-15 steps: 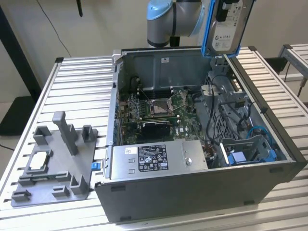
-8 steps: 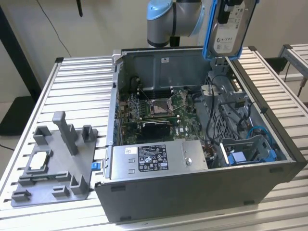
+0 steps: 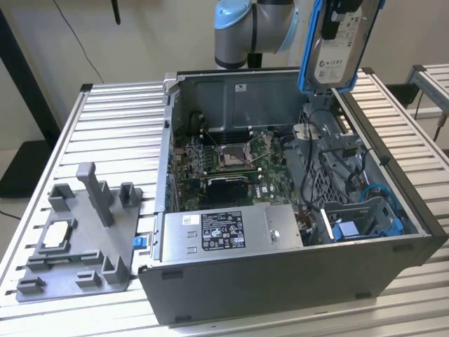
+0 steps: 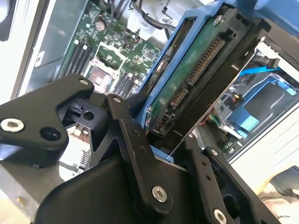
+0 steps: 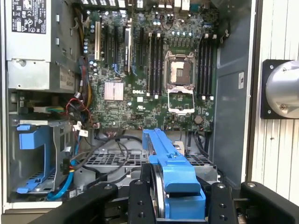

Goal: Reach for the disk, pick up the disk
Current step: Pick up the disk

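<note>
The disk (image 3: 335,56), a silver-grey hard drive with a white label in a bright blue frame, hangs upright above the far right corner of the open computer case (image 3: 280,281), clear of it. My gripper (image 4: 156,128) is shut on the disk (image 4: 196,74), its black fingers (image 4: 133,140) pressing on both flat sides. In the first wrist view the disk's blue frame (image 5: 170,170) stands edge-on inside my gripper (image 5: 177,198), with the motherboard (image 5: 154,70) beyond it.
The robot arm (image 3: 242,28) rises behind the case. Inside the case are a power supply (image 3: 224,235), loose cables (image 3: 312,165) and a blue drive bay (image 3: 358,225). A grey fixture (image 3: 84,239) holding a small square chip (image 3: 57,235) stands on the slatted table (image 3: 105,119).
</note>
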